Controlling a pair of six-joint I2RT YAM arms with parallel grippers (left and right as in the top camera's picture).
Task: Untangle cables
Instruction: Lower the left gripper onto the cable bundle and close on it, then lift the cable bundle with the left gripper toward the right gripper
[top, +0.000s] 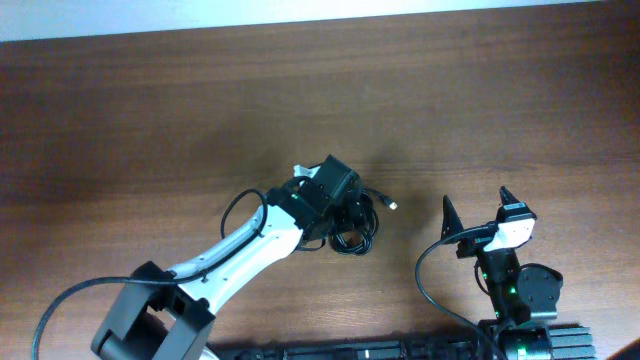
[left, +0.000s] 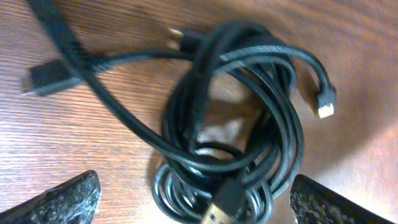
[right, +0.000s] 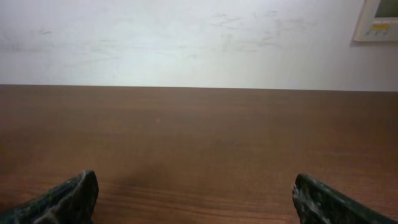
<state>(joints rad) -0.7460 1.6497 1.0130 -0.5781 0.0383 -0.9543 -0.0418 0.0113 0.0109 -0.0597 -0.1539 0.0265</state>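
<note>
Our cables (top: 353, 234) lie tangled just below centre of the overhead view, under the left pincer (left: 196, 202), which is released wide. The right pincer (top: 477, 200), lower right, is released too. The cords look light, limp and slippery, so we'd pinch behind a free plug (left: 324, 107).

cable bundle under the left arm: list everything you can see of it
The cables are thin black cords, one looking braided, wound in overlapping loops into a single tangled pile lying flat on the wooden table. At least three ends show: a pale-tipped plug at the right, a gold-tipped plug at the bottom edge, a dark plug trailing out left. The left gripper hangs open over the pile; neither finger touches it in the wrist view.
</note>
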